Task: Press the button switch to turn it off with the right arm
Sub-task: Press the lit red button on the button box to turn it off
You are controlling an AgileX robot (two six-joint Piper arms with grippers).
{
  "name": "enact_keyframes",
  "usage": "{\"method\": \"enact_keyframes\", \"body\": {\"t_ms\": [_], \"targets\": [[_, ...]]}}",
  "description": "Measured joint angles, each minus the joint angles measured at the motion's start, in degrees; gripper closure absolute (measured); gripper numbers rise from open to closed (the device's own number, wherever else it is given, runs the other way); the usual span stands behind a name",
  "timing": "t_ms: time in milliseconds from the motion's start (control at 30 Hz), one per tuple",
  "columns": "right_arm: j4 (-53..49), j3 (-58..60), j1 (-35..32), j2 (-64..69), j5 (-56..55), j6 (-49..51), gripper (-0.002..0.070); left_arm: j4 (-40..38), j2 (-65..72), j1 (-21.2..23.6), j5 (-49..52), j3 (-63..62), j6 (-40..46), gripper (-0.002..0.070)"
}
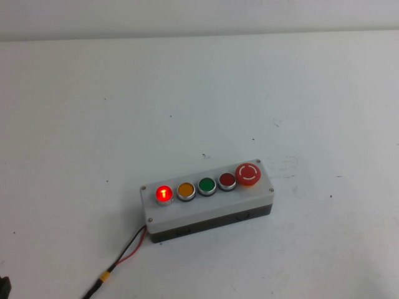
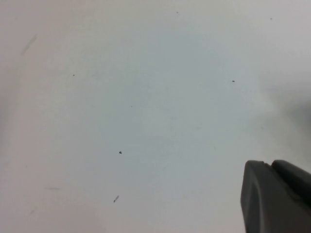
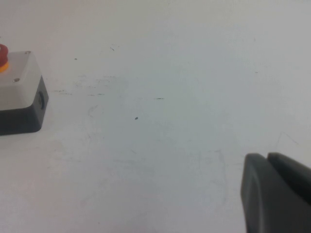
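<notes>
Left gripper [image 2: 274, 199]: only dark grey edge shows, over bare white table [image 2: 146, 97]; jaw state, cannot tell. Right gripper [image 3: 274, 194]: same, cannot tell released or clenched; over table, well apart from switch box [image 1: 207, 208]. Box near table centre, white lid, dark base. Lit red button [image 1: 164, 194] at left end, glowing. Then orange button [image 1: 186, 190], green button [image 1: 207, 186], dark red button [image 1: 226, 181], red mushroom stop [image 1: 248, 174]. Red-black cable [image 1: 128, 252] exits left end.

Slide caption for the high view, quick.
Button box on white table, its left-end red button lit; left gripper tip just showing at bottom left corner, right gripper outside this frame.
</notes>
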Motion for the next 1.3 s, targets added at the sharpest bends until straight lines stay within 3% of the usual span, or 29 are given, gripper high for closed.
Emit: {"method": "enact_keyframes", "body": {"t_ms": [267,667,933,1133,1300], "targets": [[2.3,0.0,0.0,0.0,-0.7,0.0,0.0692,0.0,0.0,0.0,0.0,0.0,0.0,0.0677],[33.1,0.0,0.0,0.0,-14.9,0.0,0.0692,0.0,0.0,0.0,0.0,0.0,0.0,0.0677],[41.7,0.0,0.0,0.0,-19.1,0.0,0.0692,0.0,0.0,0.0,0.0,0.0,0.0,0.0677],[43.1,-2.6,0.0,0.6,-11.6,0.0,0.0692,0.0,0.0,0.0,0.0,0.0,0.0,0.0677],[36.7,-13.1,0.0,10.2,0.9,0.0,0.0692,0.0,0.0,0.0,0.0,0.0,0.0,0.0677]]}}
